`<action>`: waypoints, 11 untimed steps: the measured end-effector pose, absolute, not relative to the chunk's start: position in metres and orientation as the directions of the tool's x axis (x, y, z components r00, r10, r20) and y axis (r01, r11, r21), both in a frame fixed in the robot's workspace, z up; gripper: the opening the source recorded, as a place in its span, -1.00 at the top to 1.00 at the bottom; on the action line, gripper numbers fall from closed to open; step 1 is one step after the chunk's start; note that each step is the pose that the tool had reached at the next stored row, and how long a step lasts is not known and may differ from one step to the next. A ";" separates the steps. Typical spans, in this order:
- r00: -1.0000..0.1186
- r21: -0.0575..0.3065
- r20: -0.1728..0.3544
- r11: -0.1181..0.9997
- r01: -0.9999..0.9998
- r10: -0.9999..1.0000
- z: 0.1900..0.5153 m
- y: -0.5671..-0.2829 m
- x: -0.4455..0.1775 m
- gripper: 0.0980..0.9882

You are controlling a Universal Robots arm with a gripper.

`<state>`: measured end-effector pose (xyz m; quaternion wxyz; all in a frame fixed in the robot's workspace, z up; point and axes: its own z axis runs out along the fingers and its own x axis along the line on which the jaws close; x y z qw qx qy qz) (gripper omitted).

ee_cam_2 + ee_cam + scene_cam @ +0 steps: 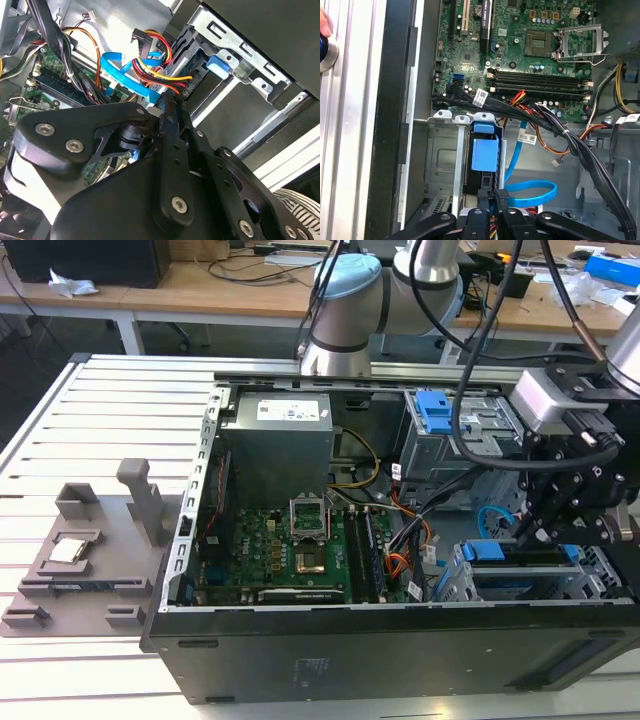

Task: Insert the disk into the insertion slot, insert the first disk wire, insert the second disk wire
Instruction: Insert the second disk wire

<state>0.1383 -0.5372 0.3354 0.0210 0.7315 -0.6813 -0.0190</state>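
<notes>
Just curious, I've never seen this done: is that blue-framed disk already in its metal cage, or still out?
In. The disk sits down inside the insertion slot, its blue carrier between the cage walls.

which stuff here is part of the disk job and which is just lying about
Job:
- disk, sitting in the slot
- blue wire
- red-yellow wires
- hand, over the slot

Lying about:
- grey fixture on the table
- motherboard
- power supply
- upper cage with blue latch

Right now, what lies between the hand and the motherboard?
In the first wrist view, a blue flat cable and a black cable bundle lie between the hand and the motherboard.
</notes>
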 end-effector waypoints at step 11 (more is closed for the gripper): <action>0.071 0.057 0.000 -0.071 -0.996 -0.997 0.351 -0.537 0.138 0.68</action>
